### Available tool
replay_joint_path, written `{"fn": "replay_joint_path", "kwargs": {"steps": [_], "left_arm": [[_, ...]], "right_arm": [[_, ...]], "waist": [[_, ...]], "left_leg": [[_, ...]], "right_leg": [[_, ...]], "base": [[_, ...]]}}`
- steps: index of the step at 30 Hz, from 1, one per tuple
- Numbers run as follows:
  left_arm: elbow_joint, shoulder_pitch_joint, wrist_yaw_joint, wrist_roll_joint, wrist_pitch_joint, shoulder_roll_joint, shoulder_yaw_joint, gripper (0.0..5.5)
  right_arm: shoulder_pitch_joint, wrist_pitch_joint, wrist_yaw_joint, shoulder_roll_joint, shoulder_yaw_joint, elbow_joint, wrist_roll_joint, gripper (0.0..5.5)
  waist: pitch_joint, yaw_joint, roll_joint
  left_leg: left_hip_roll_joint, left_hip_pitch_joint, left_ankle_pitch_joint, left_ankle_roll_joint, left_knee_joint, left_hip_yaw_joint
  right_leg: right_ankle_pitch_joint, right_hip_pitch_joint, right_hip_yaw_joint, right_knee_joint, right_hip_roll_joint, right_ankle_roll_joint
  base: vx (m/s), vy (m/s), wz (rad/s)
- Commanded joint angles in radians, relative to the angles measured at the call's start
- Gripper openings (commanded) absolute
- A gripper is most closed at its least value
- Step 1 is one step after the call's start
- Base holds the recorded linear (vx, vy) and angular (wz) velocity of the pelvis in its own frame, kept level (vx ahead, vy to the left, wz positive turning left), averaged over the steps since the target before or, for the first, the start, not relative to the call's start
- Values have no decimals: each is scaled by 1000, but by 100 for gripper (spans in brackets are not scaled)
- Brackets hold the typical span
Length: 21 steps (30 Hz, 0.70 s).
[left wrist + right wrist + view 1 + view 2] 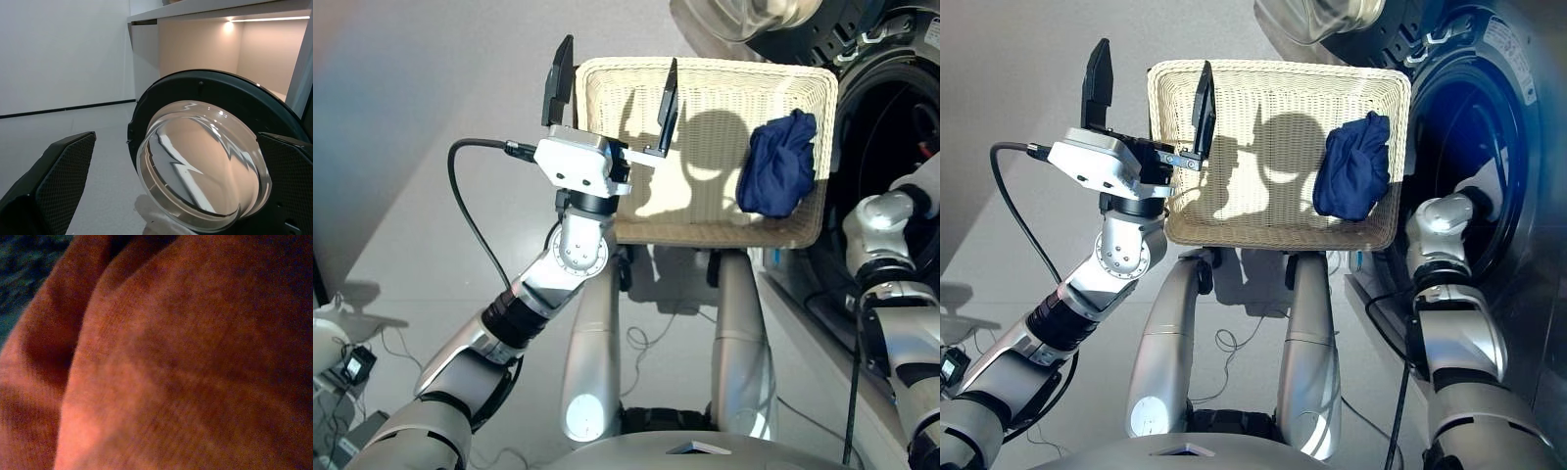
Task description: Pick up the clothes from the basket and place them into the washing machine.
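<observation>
Head-camera view: one navy garment left in the basket while the right arm reaches into the washer

Head-camera views show the navy blue garment (1353,166) bunched in a loose heap at the right end of the basket (1234,83), against the rim nearest the machine. It is the only cloth visible in the pale wicker tray, and the rest of the weave is bare. That placement suits the robot, since the heap lies just beside the washing machine (1489,127), whose dark round opening sits directly to the right.

The right arm (1445,245) bends into that opening, so its gripper is hidden from the head cameras. Its wrist camera is filled by coral-red fabric (161,357), probably the coral garment being delivered to the drum; whether the fingers are clamped on it or have let go cannot be told.

The left gripper (613,93) hovers over the basket's left edge with its two black fingers spread wide and nothing between them, seemingly waiting clear of the work. Its wrist camera looks toward the machine's glass door (205,166), swung open so the porthole is free.
</observation>
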Motion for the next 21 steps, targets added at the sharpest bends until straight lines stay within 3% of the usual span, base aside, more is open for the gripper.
{"fn": "replay_joint_path", "kwargs": {"steps": [1,2,6,11,16,21], "left_arm": [[-110,-15,-7,-6,-71,3,51,550],[-111,-15,-6,-8,-71,6,54,550],[-113,-19,-8,-9,-71,6,64,550],[-109,-12,-17,-10,-64,-14,85,550],[-106,5,-36,-5,-40,-21,119,550],[-113,36,-36,-19,-26,-36,132,550]], "right_arm": [[-33,-110,-37,-105,-31,-13,82,69],[-36,-115,-28,-108,-35,-9,98,550],[-22,-115,45,-81,-17,-30,156,550],[88,-119,188,55,37,-117,209,550],[284,-68,393,174,140,-314,298,550],[403,-71,478,263,231,-519,326,550]], "waist": [[-36,-8,19],[-38,-9,17],[-38,-15,7],[-23,-30,-10],[-14,-52,-51],[-14,-67,-75]], "left_leg": [[-3,18,-101,15,92,16],[-3,16,-91,16,86,18],[-3,21,-93,16,82,22],[1,42,-101,16,80,26],[4,53,-97,16,71,30],[5,55,-90,17,57,30]], "right_leg": [[-18,61,4,-16,9,27],[-7,58,5,-22,8,26],[-6,62,5,-26,8,24],[-13,84,5,-29,14,19],[-2,98,3,-48,20,16],[7,102,4,-63,23,15]], "base": [[0,0,0],[0,0,0],[0,0,0],[0,0,0],[0,0,0],[0,0,0]]}}
